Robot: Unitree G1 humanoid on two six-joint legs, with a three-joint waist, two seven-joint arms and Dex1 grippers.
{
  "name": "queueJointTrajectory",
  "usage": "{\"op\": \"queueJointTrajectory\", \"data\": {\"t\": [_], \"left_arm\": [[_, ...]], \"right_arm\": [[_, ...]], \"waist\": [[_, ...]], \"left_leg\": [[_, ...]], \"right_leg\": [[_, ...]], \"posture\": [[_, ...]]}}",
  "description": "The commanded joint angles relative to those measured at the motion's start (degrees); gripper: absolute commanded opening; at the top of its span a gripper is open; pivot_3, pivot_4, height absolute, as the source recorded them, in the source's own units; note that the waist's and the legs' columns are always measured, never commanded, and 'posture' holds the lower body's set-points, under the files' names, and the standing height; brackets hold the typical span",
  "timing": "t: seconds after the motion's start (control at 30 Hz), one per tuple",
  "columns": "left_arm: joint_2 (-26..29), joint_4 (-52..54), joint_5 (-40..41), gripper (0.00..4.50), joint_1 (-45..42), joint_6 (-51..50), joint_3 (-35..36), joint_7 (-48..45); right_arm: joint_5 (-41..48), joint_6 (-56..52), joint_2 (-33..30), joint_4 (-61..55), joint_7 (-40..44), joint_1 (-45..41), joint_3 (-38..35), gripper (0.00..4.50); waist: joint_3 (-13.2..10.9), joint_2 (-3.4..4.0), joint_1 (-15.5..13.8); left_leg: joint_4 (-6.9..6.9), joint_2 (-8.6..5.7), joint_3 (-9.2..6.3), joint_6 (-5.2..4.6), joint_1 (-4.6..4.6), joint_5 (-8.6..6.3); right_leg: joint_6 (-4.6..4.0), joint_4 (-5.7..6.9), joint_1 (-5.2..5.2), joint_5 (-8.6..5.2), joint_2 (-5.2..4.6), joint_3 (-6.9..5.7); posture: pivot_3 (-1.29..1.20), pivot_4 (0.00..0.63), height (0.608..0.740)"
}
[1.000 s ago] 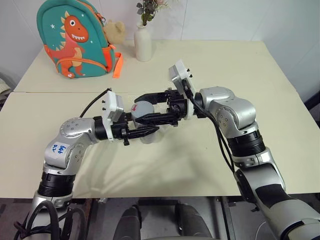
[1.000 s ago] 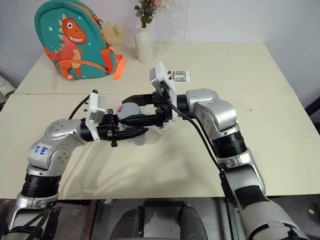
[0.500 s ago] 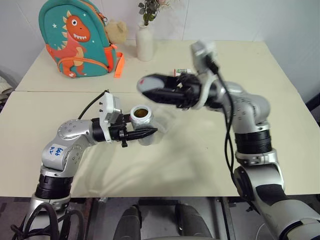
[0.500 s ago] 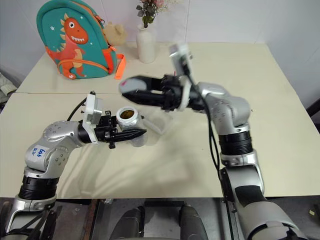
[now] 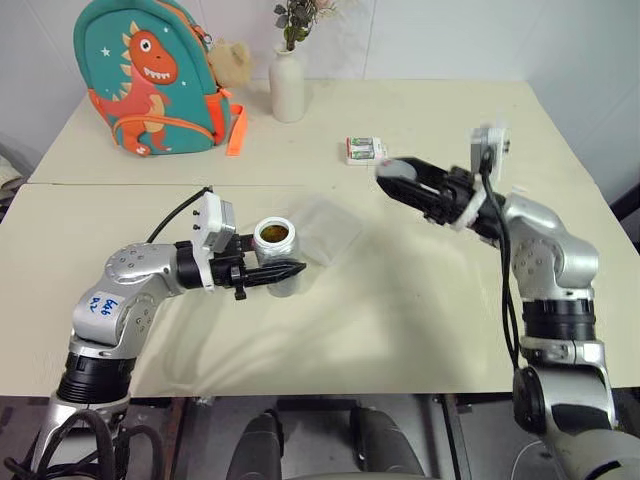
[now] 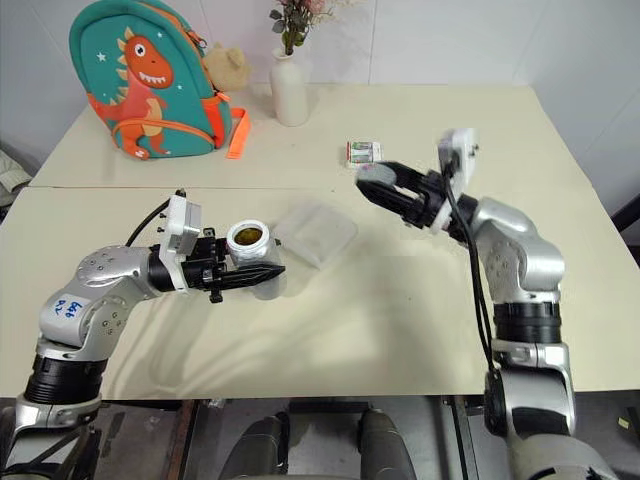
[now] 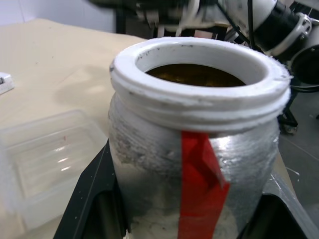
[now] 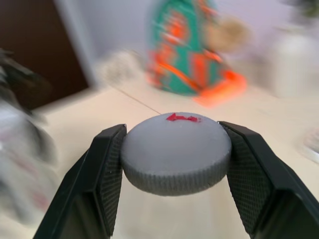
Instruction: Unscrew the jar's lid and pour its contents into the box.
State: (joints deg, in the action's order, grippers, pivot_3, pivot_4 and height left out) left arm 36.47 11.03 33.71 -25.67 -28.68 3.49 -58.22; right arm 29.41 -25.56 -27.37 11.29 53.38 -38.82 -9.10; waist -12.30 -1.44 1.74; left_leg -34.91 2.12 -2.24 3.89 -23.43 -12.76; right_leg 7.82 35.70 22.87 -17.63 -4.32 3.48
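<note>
Pale beige surface (image 5: 400,300) against a white wall; along its far side a dinosaur backpack (image 5: 150,75), a white vase (image 5: 286,88) and a battery pack (image 5: 366,149), all well clear of the work. At the left hand (image 5: 292,270): fingers closed around the jar (image 5: 277,250), gripping its body and keeping it upright, threaded mouth open, brown contents (image 7: 194,74) showing inside; resting on the surface or just above it, cannot tell which. At the right hand (image 5: 398,178): fingers clamped on the lid (image 8: 174,149), one on each side of its ribbed edge, red mark up, raised above the surface and well off to the right of the jar. Unscrewing looks done; pouring not yet begun. Just beside the jar, on its far right side, the box (image 5: 325,232): flat on the surface, apparently empty, one corner turned toward the jar. Hinges on this: box beyond the jar from the left hand, roughly along the line its fingers point, forward and to the right. Likely calls for tipping the mouth over toward that side, perhaps after a short carry to bring it above the middle of the box rather than the near rim. Left arm plainly the nearer, and already holding what must be tipped; right arm far off and occupied with the lid. Worth watching: low walls on the box and small bits, so a possible spill across the near rim.
</note>
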Motion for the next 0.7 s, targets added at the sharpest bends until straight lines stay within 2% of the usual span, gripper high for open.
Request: {"op": "queueJointTrajectory", "data": {"t": [0.03, 0.17, 0.33, 0.4, 0.53, 0.7], "left_arm": [[0.8, 1.1, 1.3, 1.99, -0.5, 1.1, 2.2, -0.8], [0.8, 0.3, 1.1, 1.99, -1.8, 1.1, 2.3, -1.1], [0.7, -0.3, 1.1, 1.99, -2.7, 0.9, 2.2, -1.4], [0.7, -0.3, 1.2, 1.99, -2.9, 0.8, 2.2, -1.4], [0.3, 0.0, 2.2, 1.99, -2.9, 0.8, 3.1, -1.5], [1.4, -0.3, 2.3, 1.99, -3.3, 0.5, 3.9, -1.7]], "right_arm": [[-4.6, 8.1, 0.1, 3.2, -2.9, 4.3, -0.8, 2.55], [-9.1, 16.2, 1.4, 9.1, -4.7, 7.3, 0.3, 2.55], [-8.9, 17.3, 2.6, 13.8, -4.8, 6.5, -0.3, 2.55], [-9.0, 17.3, 2.2, 14.6, -3.7, 6.3, 0.2, 3.29], [-8.6, 16.5, 0.8, 13.7, -1.4, 6.1, 0.5, 4.48], [-7.8, 14.6, -2.6, 9.2, 1.9, 4.0, 0.9, 4.48]], "waist": [[0.0, 0.01, 0.1], [0.0, 0.01, 0.4], [0.0, 0.01, 0.6], [0.0, 0.01, 0.6], [0.0, 0.01, 0.6], [0.0, 0.02, 0.6]], "left_leg": [[-0.01, 0.00, 0.02, 0.00, 0.00, 0.00], [-0.03, 0.00, 0.06, 0.01, 0.04, 0.01], [-0.05, 0.00, 0.06, 0.06, 0.10, 0.05], [-0.05, 0.00, 0.05, 0.08, 0.11, 0.06], [-0.04, 0.00, 0.05, 0.08, 0.10, 0.06], [-0.07, 0.00, 0.05, 0.09, 0.11, 0.06]], "right_leg": [[0.00, 0.01, 0.00, 0.00, 0.00, 0.02], [0.02, 0.07, -0.01, 0.01, 0.00, 0.05], [0.02, 0.18, -0.03, 0.01, 0.01, 0.07], [0.02, 0.18, -0.04, 0.02, 0.00, 0.07], [0.03, 0.17, -0.04, 0.02, 0.00, 0.07], [0.04, 0.19, -0.04, 0.03, 0.00, 0.07]], "posture": [[0.00, 0.150, 0.740], [0.00, 0.150, 0.740], [0.00, 0.150, 0.740], [0.00, 0.150, 0.740], [0.00, 0.150, 0.740], [0.00, 0.150, 0.740]]}}
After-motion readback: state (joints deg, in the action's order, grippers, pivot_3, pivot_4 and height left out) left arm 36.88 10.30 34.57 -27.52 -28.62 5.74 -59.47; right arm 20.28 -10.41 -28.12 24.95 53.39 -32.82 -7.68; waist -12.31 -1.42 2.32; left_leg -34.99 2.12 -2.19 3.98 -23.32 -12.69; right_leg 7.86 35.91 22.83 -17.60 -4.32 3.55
